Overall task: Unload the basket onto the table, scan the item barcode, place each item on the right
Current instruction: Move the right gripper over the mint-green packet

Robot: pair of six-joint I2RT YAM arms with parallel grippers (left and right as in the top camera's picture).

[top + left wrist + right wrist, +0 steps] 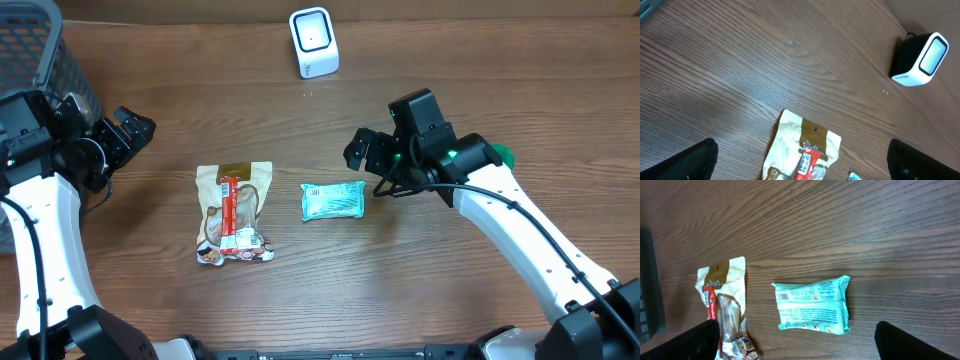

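Wood desk [480, 70] from above. Mesh basket [30, 50] at 10 o'clock. L arm [50, 230] at 9, R arm [520, 220] at 3; L fingers [690, 160] and R fingers [685, 340] both spread wide, empty. Centre: tan snack bag [235, 212]; just at its 3 o'clock, apart, teal pack [333, 201], barcode [783, 296] facing up. White scanner [314, 42] at 12.

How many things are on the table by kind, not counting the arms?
Snack packets: 2 (cream pouch, teal packet)
Barcode scanner: 1
Mesh basket: 1, at the far left edge
Round green thing: 1, behind the right arm
Total: 5
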